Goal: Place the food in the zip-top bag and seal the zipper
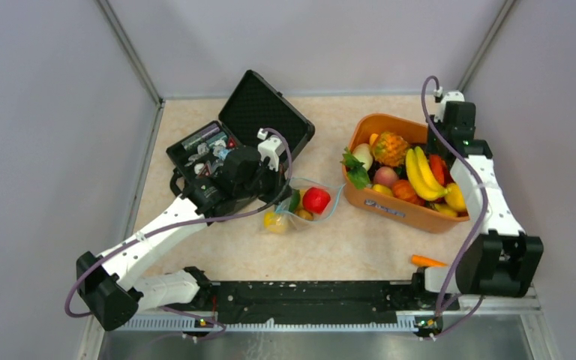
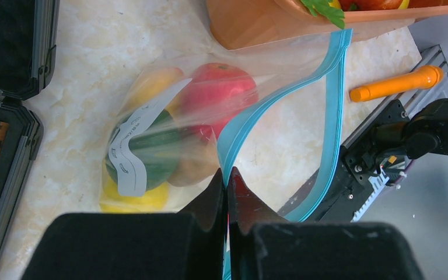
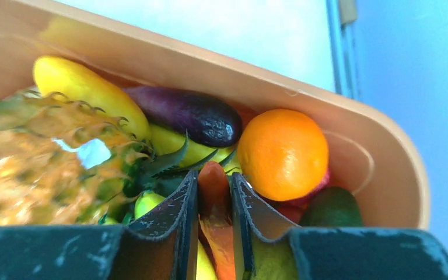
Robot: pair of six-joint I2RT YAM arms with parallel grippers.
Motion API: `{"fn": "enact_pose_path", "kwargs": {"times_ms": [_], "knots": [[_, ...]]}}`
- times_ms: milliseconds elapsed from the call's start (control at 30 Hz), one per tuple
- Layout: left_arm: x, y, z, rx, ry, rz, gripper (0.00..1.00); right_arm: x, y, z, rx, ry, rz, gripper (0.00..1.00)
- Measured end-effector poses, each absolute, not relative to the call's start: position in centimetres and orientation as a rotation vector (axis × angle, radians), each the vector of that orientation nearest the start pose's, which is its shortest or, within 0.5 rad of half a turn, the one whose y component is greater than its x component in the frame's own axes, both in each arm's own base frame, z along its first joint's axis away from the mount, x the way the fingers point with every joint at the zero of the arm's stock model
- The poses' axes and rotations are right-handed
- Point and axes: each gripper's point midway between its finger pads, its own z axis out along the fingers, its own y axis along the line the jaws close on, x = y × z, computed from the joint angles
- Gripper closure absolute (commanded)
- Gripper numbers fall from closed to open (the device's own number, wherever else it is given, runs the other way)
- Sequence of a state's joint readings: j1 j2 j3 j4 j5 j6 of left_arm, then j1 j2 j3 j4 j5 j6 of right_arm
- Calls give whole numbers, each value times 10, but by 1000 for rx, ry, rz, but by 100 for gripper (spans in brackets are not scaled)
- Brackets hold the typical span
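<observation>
The clear zip-top bag [image 1: 305, 202] lies on the table between the black case and the orange basket. In it are a red fruit [image 2: 224, 93] and green and yellow food. The bag's mouth gapes on the basket side. My left gripper [image 2: 227, 176] is shut on the teal zipper [image 2: 251, 125] at one end of the mouth; it also shows in the top view [image 1: 283, 192]. My right gripper [image 3: 214, 178] is down in the basket's far right end [image 1: 444, 150], shut on a long orange-red toy food [image 3: 213, 189], next to an orange [image 3: 283, 153] and a purple eggplant [image 3: 189, 115].
The orange basket [image 1: 390, 208] holds a pineapple [image 1: 390, 148], bananas [image 1: 422, 176] and several other foods. An open black case [image 1: 232, 139] with small items stands at the back left. An orange carrot-like stick [image 1: 427, 261] lies by the right arm's base.
</observation>
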State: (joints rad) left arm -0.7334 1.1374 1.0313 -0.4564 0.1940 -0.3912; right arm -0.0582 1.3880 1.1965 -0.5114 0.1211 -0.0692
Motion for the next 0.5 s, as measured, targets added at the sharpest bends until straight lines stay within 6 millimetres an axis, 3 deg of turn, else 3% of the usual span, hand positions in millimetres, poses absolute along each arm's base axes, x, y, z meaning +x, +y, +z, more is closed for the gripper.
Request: {"fn": "enact_pose_path", "kwargs": {"times_ms": [267, 500], "knots": [[221, -268, 225, 503, 2193, -856, 100, 360, -47, 282, 55, 1963, -226, 100], [220, -269, 225, 506, 2197, -868, 100, 340, -48, 323, 71, 1747, -235, 100]]}}
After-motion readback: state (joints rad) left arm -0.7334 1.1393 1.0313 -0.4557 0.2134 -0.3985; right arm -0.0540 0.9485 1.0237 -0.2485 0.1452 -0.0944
